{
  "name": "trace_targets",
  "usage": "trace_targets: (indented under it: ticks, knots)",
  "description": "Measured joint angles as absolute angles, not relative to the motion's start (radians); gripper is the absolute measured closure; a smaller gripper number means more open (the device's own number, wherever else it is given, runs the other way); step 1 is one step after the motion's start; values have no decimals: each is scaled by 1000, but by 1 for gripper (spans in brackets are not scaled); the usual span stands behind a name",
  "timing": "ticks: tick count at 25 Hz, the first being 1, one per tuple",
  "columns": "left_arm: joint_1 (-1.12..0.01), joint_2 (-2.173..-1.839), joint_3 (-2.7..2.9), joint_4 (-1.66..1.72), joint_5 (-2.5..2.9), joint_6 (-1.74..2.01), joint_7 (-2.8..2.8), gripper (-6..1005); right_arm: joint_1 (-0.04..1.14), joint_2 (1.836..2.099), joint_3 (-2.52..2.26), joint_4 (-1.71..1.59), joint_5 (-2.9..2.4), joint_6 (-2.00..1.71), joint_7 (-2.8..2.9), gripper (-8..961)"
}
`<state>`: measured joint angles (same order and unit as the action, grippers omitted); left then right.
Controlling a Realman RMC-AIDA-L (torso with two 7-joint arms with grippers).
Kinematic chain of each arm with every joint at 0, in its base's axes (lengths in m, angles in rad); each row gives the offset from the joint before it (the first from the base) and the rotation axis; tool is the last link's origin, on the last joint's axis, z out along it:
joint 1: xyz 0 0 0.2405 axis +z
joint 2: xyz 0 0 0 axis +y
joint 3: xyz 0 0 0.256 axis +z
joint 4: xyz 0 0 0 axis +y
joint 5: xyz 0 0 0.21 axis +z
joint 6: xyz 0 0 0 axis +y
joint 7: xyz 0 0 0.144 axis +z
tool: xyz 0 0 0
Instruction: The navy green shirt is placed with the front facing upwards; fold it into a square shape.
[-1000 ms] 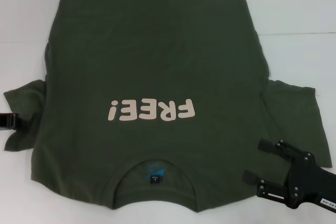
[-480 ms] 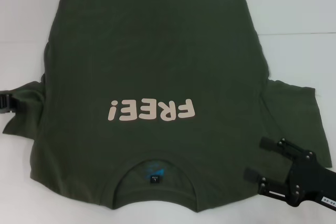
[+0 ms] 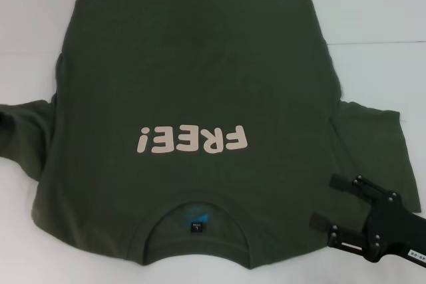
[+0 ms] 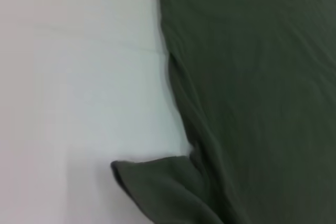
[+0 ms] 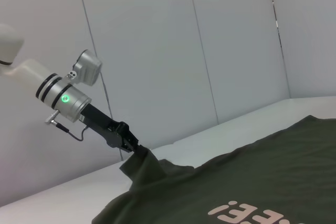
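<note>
The navy green shirt (image 3: 200, 78) lies front up on the white table, its "FREE!" lettering (image 3: 193, 140) and its collar label (image 3: 197, 225) on the near side. My right gripper (image 3: 326, 201) is open and hovers over the shirt's near right shoulder, beside the right sleeve (image 3: 373, 144). My left gripper is out of the head view. In the right wrist view the left gripper (image 5: 131, 147) is shut on the left sleeve (image 5: 144, 166) and holds it raised off the table. That sleeve (image 3: 23, 134) reaches the picture's left edge. The left wrist view shows the shirt (image 4: 252, 77) and a sleeve fold (image 4: 157, 187).
The white table (image 3: 379, 11) shows bare around the shirt on both sides. White wall panels (image 5: 210, 51) stand behind the table in the right wrist view.
My left gripper has moved up and left out of the head view, lifting the left sleeve off the table. My right gripper has stayed almost still.
</note>
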<state>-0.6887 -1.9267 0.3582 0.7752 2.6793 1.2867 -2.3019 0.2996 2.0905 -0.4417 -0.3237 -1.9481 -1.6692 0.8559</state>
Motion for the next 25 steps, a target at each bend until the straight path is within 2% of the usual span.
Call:
trace_targets:
  ticks: [19,25]
  knots:
    - [-736,-1910,365,830,2614,1424,-2345,965,302,2093,-442,-322,-1948,-1671,856,28]
    - [-756,-1936,373,839,2609,1466,-2372,964,302,2094,-442,-321,-1948,-1671,853,28]
